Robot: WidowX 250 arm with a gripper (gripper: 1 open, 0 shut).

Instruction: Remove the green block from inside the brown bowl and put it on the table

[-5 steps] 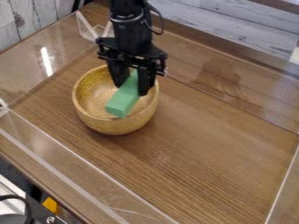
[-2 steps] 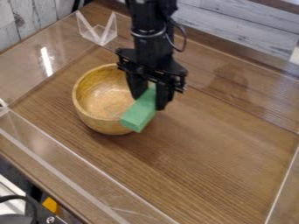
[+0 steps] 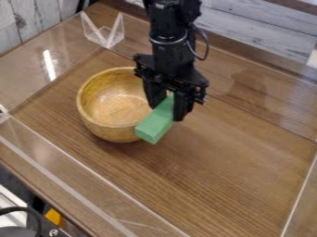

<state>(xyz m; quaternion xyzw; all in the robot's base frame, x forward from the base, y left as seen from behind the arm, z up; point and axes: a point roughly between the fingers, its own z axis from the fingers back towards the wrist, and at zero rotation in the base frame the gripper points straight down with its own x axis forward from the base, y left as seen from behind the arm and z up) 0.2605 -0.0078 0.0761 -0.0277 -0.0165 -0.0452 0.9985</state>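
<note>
Carried rightward, green block (image 3: 156, 122) now hangs tilted beside brown bowl (image 3: 114, 104), clamped in my end effector (image 3: 172, 100); its lower corner could catch the bowl's rim.

No text, label, brand, number or sign can be read anywhere in this view.

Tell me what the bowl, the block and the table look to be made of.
Bowl: probably wood, light brown and matte, with a thick rim and speckled grain inside.
Block: plain bright green and matte; painted wood, foam or plastic, hard to tell which.
Table: dark wood or wood-look laminate, glossy, with straight grain lines and bright reflections.
</note>
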